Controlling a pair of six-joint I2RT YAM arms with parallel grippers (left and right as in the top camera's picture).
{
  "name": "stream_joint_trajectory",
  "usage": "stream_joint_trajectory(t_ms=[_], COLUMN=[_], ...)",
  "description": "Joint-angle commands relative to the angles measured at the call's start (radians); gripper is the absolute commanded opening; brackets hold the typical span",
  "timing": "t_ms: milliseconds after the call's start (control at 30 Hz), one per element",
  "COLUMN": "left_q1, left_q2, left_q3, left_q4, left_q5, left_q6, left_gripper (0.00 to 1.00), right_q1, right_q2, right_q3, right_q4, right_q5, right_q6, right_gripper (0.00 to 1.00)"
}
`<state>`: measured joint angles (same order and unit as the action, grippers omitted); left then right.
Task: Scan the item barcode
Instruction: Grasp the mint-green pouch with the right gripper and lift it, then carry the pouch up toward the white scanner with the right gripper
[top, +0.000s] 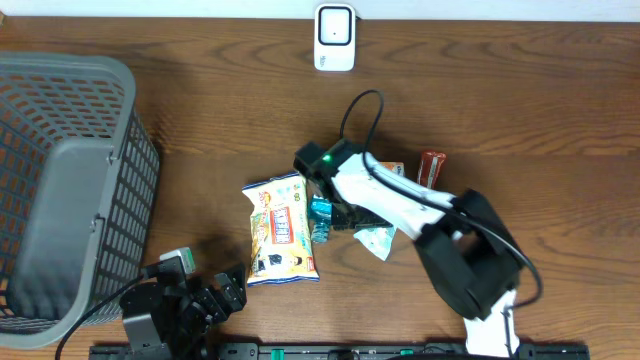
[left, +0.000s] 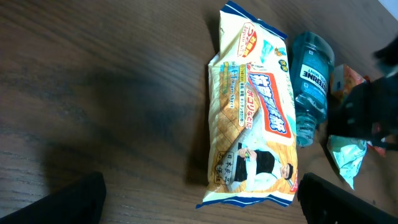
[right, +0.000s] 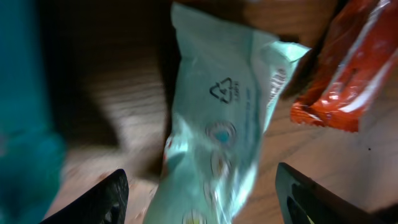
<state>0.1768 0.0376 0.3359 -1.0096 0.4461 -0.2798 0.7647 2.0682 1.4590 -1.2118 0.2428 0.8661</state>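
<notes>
Two pincers are mine, and both are open. Far on the left stands a grey basket (top: 60, 190) made of plastic, full of little holes like a net. Near its front corner sits my left pincer (left: 199, 193). Its fingers are spread wide and hold nothing. Just in front of it lies a yellow snack bag (left: 252, 118), shiny and crinkly, flat on the brown wooden table (top: 200, 100). Right beside the bag lies a blue see-through bottle (left: 309, 81), round and smooth.

Then comes my right pincer (right: 202, 190), over the pile in the middle of the table. Its two black fingers (right: 106, 199) stand one on each side of a pale green packet (right: 217, 106). There is a gap on both sides, so they do not grip it. The packet is soft, thin and wrinkled, with a little triangle of arrows printed on it. Its long way runs between my fingers and away from my wrist, tilted a bit.

Right of it lies a shiny red packet (right: 348, 68). A white scanner (top: 334, 37), a box with round corners, stands at the far edge, well apart from the packet.
</notes>
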Motion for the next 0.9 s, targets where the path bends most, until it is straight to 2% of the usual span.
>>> stream_joint_trajectory(t_ms=[0, 100, 233, 267, 300, 533, 867], left_q1=[0.003, 0.003, 0.003, 0.003, 0.003, 0.003, 0.003], left_q2=[-0.001, -0.001, -0.001, -0.001, -0.001, -0.001, -0.001], left_q3=[-0.005, -0.005, -0.005, -0.005, -0.005, -0.005, -0.005], left_q4=[-0.04, -0.04, -0.04, -0.04, -0.04, -0.04, -0.04], left_q5=[0.01, 0.01, 0.01, 0.01, 0.01, 0.01, 0.01], left_q6=[0.017, 0.017, 0.017, 0.017, 0.017, 0.017, 0.017], left_gripper=[0.99, 0.98, 0.98, 0.98, 0.98, 0.99, 0.98], right_q1=[0.0, 0.0, 0.0, 0.0, 0.0, -0.034, -0.058], right_q2=[0.072, 0.103, 0.107, 0.107, 0.107, 0.065, -0.129], right_q3=[0.013, 0.013, 0.013, 0.013, 0.013, 0.068, 0.092], right_q4=[-0.006, -0.016, -0.015, -0.015, -0.015, -0.043, -0.095], right_q5=[0.051, 0.056, 0.066, 0.069, 0.069, -0.055, -0.062], right_q6=[0.061, 0.088, 0.091, 0.091, 0.091, -0.049, -0.124], right_gripper=[0.65, 0.37, 0.15, 0.05, 0.01, 0.01, 0.01])
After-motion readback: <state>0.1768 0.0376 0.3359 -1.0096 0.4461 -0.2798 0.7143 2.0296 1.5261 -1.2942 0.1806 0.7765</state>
